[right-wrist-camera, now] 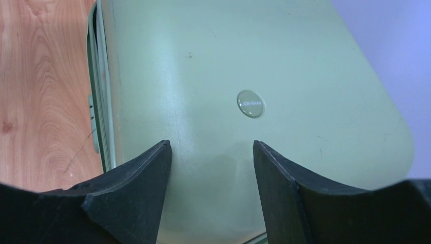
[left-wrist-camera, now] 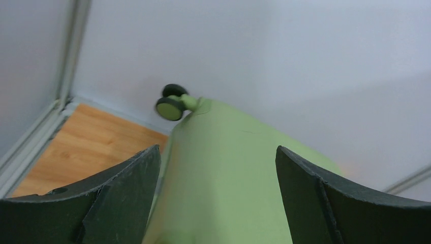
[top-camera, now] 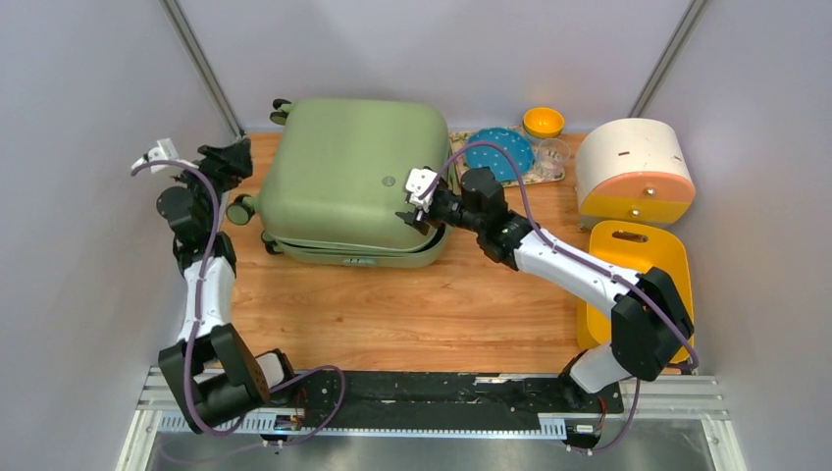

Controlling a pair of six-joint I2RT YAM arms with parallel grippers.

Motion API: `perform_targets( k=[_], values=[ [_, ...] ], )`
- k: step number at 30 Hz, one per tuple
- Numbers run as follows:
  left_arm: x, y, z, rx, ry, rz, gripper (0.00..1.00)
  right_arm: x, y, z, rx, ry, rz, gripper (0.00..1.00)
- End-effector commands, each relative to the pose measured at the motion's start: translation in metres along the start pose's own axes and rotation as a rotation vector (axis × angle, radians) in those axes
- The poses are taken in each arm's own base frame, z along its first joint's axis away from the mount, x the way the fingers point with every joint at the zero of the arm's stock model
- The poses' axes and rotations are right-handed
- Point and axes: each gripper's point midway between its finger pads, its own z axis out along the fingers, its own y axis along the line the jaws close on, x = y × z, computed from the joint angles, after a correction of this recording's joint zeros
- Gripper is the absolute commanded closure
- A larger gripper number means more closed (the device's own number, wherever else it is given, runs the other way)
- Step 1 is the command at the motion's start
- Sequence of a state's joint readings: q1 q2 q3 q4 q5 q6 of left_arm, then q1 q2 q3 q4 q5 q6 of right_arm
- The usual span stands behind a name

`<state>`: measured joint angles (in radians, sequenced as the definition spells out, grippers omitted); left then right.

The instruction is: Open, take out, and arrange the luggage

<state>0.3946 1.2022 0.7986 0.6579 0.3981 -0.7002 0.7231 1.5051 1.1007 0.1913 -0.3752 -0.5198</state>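
Luggage: sage-green hard-shell case, lying flat at the back of the desk, left of centre, lid down or barely parted.
Step in hand, as judged: opening.
Right claw: fingers apart, nothing pinched, over the lid's right front corner; arm stretched forward and leftward.
Left claw: spread wide, beside the wheeled left end; forearm raised.
Next, you likely need a hold under the lid's edge to lift it.

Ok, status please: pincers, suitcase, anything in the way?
Left pincer open at wheel side. Right pincer open over near right corner. Suitcase flat, lid down. Nothing blocking.
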Motion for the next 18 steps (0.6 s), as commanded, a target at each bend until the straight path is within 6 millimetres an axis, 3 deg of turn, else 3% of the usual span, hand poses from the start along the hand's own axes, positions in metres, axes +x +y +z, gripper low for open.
perform_targets(
  k=[1,4,7,9,10,12,13,17,18],
  values=[
    [0.007,0.058,-0.055,-0.219,-0.001,-0.047,0.09,-0.022,-0.009,-0.026,0.026,-0.026,-0.027,0.34],
    [0.026,0.109,-0.101,-0.415,-0.003,-0.159,0.09,-0.010,0.010,-0.042,-0.018,0.017,0.018,0.30],
    [0.048,0.138,-0.130,-0.531,-0.004,-0.239,0.09,-0.002,0.018,-0.054,-0.011,0.057,0.099,0.19],
    [0.056,0.147,-0.138,-0.554,-0.005,-0.215,0.09,-0.001,0.019,-0.058,-0.001,0.069,0.166,0.14],
    [0.074,0.153,-0.145,-0.573,0.025,-0.235,0.09,-0.002,0.019,-0.058,0.004,0.066,0.178,0.12],
    [0.088,0.148,-0.144,-0.515,0.057,-0.246,0.09,0.005,0.021,-0.061,0.002,0.092,0.216,0.07],
    [0.106,0.153,-0.148,-0.519,0.095,-0.266,0.08,0.008,0.020,-0.061,0.016,0.096,0.257,0.07],
    [0.119,0.149,-0.133,-0.453,0.105,-0.207,0.08,0.015,0.020,-0.063,-0.024,0.110,0.250,0.02],
    [0.118,0.139,-0.122,-0.397,0.097,-0.206,0.08,0.019,0.024,-0.064,-0.037,0.128,0.247,0.02]
  ],
)
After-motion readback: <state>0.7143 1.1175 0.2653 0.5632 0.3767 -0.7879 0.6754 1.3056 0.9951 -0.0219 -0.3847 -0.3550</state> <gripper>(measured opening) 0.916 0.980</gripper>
